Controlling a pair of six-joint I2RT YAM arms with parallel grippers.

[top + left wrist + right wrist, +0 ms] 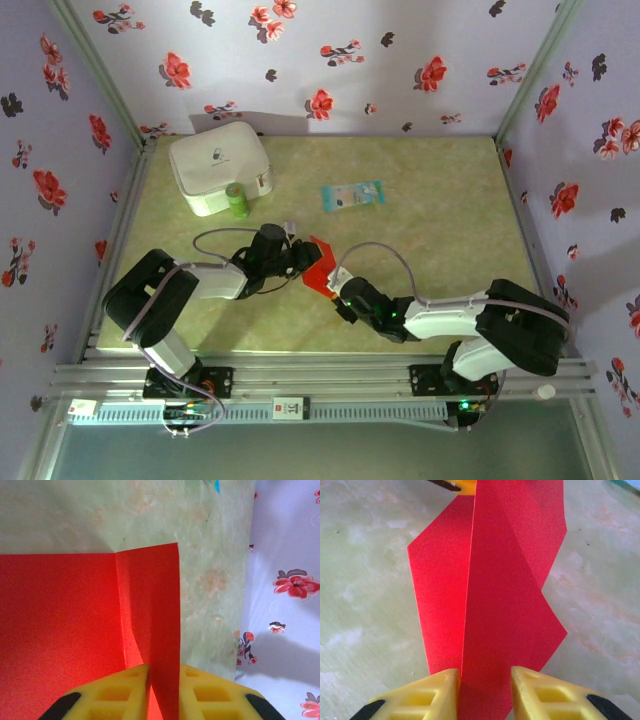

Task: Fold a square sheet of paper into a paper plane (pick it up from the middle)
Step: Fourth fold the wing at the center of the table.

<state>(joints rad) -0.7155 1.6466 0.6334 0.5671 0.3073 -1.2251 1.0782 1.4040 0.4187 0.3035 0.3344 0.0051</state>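
Sheet of paper (495,590) — thin, limp, creases easily; take at centre fold. Left gripper (164,669), right gripper (485,672) straddle it — grip unclear.

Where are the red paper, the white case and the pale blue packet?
red paper (316,265): top external view, middle of the visible red area.
white case (213,165): top external view, centre of its top face.
pale blue packet (352,194): top external view, middle of its face.

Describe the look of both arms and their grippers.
The left arm and right arm have bulky black joints and white link shells, with thin grey cables looping to the wrists. Green lights glow on the right. Fingers are yellow plastic, lattice-ribbed, with black patches.
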